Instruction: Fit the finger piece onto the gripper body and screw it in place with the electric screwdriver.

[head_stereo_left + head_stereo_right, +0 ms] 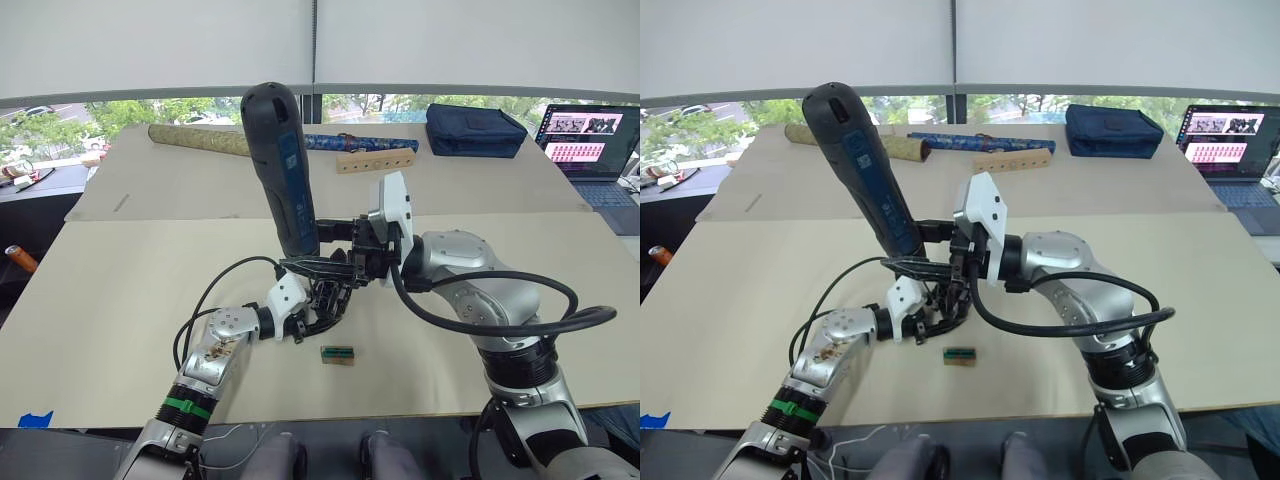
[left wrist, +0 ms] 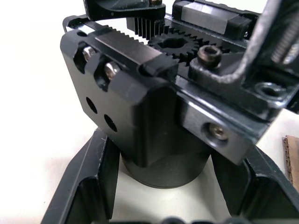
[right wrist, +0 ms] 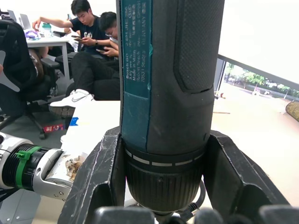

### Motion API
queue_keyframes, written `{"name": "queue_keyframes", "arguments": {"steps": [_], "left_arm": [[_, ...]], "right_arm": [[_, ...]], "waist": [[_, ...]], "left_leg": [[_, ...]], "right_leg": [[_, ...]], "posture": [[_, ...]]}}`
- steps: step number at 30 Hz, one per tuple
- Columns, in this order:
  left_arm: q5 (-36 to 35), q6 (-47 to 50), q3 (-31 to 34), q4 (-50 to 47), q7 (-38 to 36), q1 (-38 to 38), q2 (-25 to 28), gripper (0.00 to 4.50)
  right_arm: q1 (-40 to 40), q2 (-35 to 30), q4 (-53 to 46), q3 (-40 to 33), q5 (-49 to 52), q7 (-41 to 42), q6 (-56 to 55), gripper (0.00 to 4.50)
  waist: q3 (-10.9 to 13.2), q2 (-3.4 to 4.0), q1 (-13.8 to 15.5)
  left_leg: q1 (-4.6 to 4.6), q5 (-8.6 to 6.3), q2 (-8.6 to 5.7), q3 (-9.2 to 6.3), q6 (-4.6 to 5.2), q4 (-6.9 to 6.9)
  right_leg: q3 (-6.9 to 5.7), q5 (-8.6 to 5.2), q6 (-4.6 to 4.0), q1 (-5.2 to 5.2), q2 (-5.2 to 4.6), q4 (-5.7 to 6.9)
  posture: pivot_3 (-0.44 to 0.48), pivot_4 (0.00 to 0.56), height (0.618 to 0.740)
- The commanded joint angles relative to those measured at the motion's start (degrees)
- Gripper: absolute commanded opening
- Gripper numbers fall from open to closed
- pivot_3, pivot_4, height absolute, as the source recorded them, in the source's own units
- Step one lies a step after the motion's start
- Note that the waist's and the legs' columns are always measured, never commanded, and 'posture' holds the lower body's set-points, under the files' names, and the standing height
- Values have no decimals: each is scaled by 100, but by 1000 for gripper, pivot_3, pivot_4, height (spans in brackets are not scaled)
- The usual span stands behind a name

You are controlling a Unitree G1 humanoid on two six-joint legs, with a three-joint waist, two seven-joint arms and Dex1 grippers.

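The left tool clamps the gripper body by its round base, low on the tan worktop, just behind the small tan-and-green block. Directly above the gripper body, the right tool grips the electric screwdriver, held nearly upright with its rounded end up, bit end down toward the body.

Overhead stereo pair, close wrist views
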Motion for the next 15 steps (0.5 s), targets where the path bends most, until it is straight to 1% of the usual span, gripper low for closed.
{"name": "queue_keyframes", "arguments": {"steps": [1, 15], "left_arm": [[32, 156, -133, 52, -49, 148, 42, 2310], [21, 182, -138, 41, -56, 150, 48, 2310]], "right_arm": [[-137, -19, -203, -83, 59, 52, -52, 1904], [-50, -44, -188, -61, 41, 49, -47, 1904]], "waist": [[0, 0, 0], [0, 0, 0]], "left_leg": [[0, 0, 0, 0, 0, 0], [0, 0, 0, 0, 0, 0]], "right_leg": [[0, 0, 0, 0, 0, 0], [0, 0, 0, 0, -1, 0]], "posture": [[0, 150, 740], [0, 150, 740]]}}
